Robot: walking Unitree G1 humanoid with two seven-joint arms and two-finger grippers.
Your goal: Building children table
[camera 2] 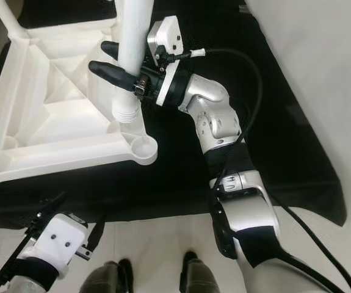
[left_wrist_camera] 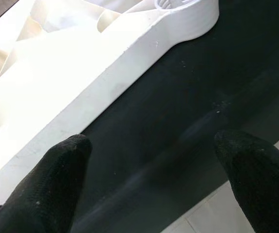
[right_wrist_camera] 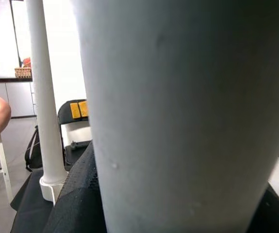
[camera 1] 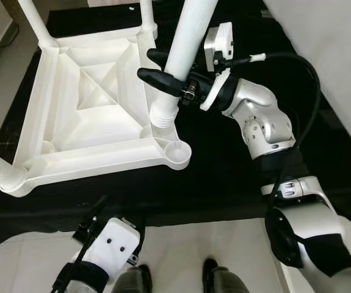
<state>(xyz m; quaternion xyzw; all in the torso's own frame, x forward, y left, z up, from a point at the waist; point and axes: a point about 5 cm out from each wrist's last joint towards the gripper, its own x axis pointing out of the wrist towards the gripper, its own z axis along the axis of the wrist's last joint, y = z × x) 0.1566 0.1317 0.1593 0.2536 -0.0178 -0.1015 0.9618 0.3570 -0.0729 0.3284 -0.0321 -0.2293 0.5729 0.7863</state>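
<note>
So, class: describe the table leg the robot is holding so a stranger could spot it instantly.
On the black mat lies an upturned white tabletop. At its near right corner the right gripper grips a white leg; unlike the legs already seated, its threaded end hangs just beside the empty corner socket.

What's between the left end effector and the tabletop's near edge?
Bare black mat, seen in the left wrist view. The left end effector hangs open just short of the upturned tabletop.
</note>
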